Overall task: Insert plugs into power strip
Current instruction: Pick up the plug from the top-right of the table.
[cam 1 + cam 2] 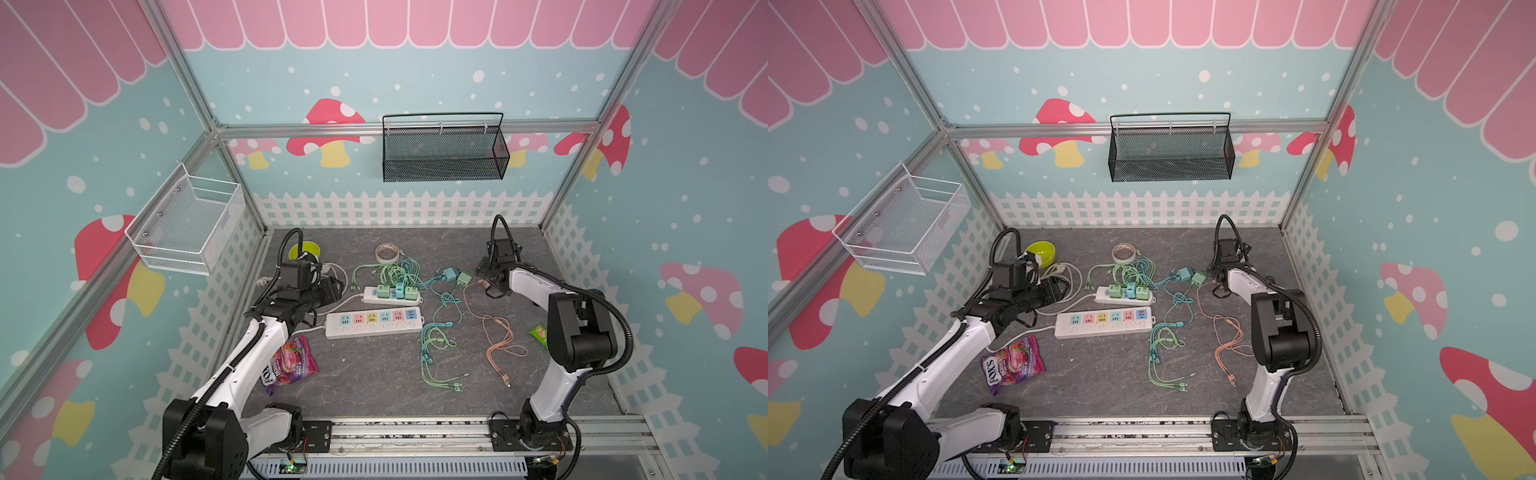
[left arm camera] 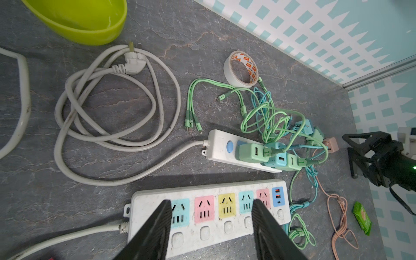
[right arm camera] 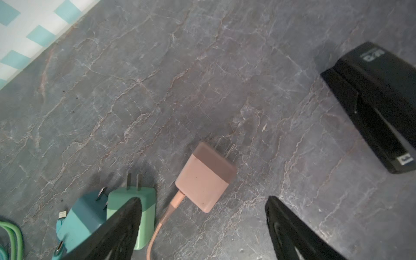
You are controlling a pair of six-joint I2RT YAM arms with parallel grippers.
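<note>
I count two power strips (image 1: 374, 326), six plugs (image 2: 252, 153) (three mint green, two teal, one pink), one tape roll (image 2: 229, 71) and one bowl (image 2: 78, 20).

Mushroom-patterned teal walls (image 1: 415, 83) enclose a grey marbled tabletop (image 1: 374, 382).

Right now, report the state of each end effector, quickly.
Left end effector: open, empty, over the multicoloured power strip.
Right end effector: open, empty, jaws either side of the salmon pink charger adapter, not touching.
</note>
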